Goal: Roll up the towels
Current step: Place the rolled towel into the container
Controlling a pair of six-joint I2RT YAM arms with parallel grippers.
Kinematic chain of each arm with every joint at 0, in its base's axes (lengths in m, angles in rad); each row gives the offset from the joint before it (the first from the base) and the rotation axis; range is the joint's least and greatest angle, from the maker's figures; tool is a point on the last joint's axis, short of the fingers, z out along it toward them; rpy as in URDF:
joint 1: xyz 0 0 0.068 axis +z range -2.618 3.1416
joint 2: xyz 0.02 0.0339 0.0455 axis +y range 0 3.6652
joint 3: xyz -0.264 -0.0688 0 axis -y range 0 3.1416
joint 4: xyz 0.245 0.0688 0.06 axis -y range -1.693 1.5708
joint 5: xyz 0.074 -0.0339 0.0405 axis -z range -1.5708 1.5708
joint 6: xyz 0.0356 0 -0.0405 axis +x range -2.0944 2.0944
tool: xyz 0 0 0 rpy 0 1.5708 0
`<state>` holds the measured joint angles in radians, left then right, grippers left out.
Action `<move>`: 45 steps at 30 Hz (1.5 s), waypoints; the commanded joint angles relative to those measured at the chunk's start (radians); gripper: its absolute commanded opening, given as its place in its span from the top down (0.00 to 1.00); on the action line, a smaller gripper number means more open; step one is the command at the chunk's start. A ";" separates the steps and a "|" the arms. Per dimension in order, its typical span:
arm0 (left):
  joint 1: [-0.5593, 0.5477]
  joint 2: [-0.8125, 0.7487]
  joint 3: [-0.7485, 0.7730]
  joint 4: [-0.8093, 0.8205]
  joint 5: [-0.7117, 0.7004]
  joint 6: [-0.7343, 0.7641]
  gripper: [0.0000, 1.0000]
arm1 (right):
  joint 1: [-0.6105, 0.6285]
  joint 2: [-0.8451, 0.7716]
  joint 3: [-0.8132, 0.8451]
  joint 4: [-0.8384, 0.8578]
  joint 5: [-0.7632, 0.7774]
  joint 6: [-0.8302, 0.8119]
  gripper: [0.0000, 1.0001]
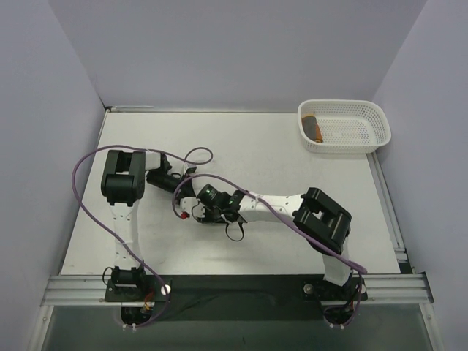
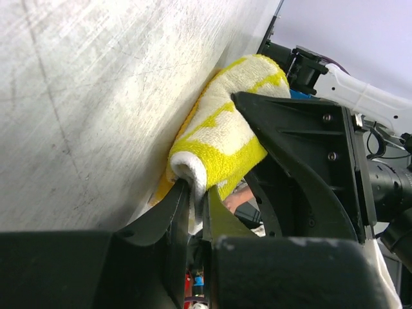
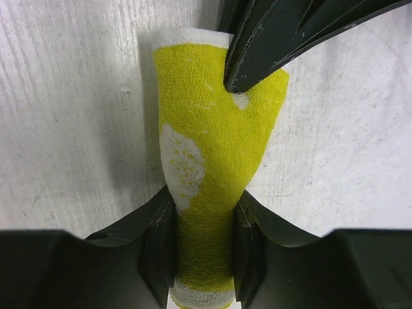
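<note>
yellow towel point(image 3: 215, 129): soft terry cloth, pale with lime-yellow print and white ends, wound into a tight tube. It lies mid-table, caught between the two grippers (from overhead the arms hide it almost wholly).
near edge: a silver aluminium rail point(image 1: 395, 287) carries both arm bases.
right gripper point(image 3: 205, 209): its two black fingers are clamped on one end of the yellow towel, squeezing the roll to a narrow waist. The white end of the cloth pokes out behind them.
left gripper point(image 2: 196, 190): its jaws are nearly together, pinching the white-edged lip at the other end of the roll. In the right wrist view one of its black fingers point(image 3: 270, 45) presses onto the top of that end.
arms: both white-and-black arms bend inward and meet wrist to wrist above the roll.
table point(image 1: 292, 161): white, scuffed with fine scratches, walled by pale lilac panels.
basket point(image 1: 344, 147): white plastic mesh, oblong, at the far right corner of the table, well apart from the grippers.
orange towel point(image 1: 314, 129): orange cloth with a dark pattern, a compact oblong bundle lying inside the basket at its left end.
</note>
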<state>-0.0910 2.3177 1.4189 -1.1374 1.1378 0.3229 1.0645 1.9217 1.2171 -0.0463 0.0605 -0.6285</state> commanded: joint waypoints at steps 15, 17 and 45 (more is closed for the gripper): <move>0.155 -0.086 0.074 0.108 -0.042 0.011 0.40 | -0.242 0.106 0.157 -0.412 -0.432 0.209 1.00; 0.180 -0.145 0.086 0.113 -0.067 0.027 0.38 | -0.303 0.086 0.165 -0.421 -0.488 0.266 1.00; 0.004 -0.626 -0.084 0.303 -0.110 -0.082 0.03 | -1.258 0.173 0.841 -0.449 -0.416 0.457 1.00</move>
<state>-0.0898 1.6882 1.3369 -0.8852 1.0271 0.2661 -0.2157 2.0102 1.9862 -0.4561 -0.3939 -0.1265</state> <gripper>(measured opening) 0.972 0.314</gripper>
